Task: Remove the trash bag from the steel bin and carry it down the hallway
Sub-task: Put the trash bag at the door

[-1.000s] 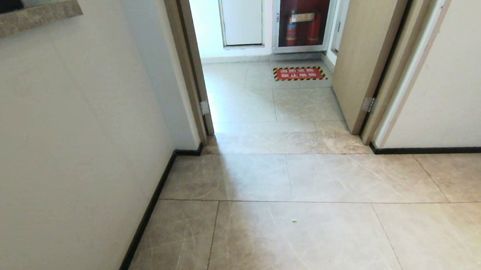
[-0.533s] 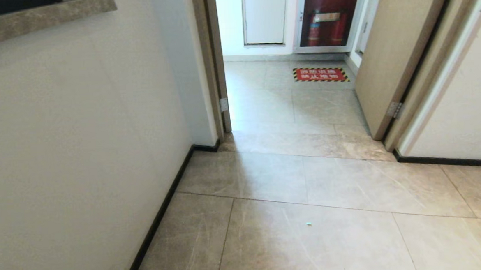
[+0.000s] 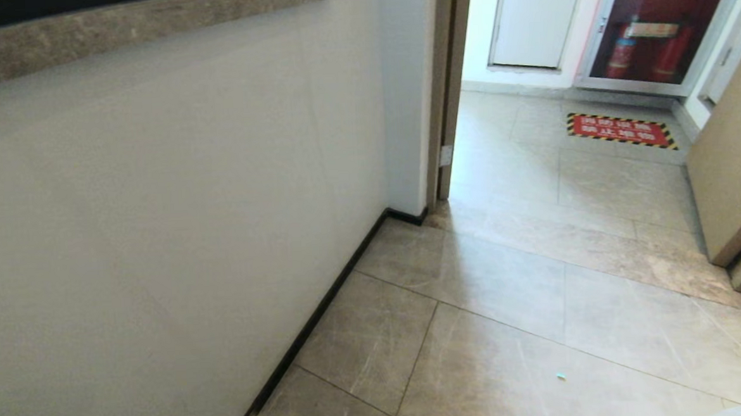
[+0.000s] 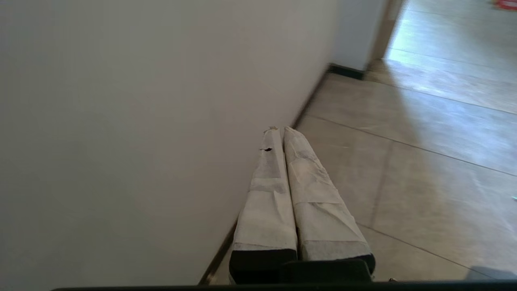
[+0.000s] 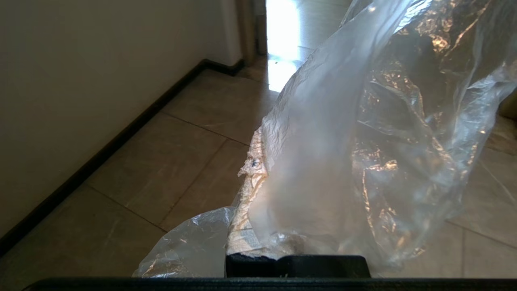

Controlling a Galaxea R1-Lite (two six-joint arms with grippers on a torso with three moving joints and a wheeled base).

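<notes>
Trash bag (image 5: pixel 363 133): clear crinkled film draped over and rising forward from the right gripper (image 5: pixel 252 169), whose taped fingers (image 5: pixel 246 218) are pressed together, pinching the plastic. Left gripper (image 4: pixel 280 131): fingers pressed together, empty, close beside the white wall (image 3: pixel 155 213). Hallway (image 3: pixel 508 289): the doorway (image 3: pixel 531 136) lies ahead and to the robot's right; steel bin not in view.

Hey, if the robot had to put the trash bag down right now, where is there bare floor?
Bare tiles run from the black baseboard of the white wall across to the open door. Beyond the doorway, bare floor reaches a red warning mat. Only a tiny speck lies there. It narrows at the doorway.
</notes>
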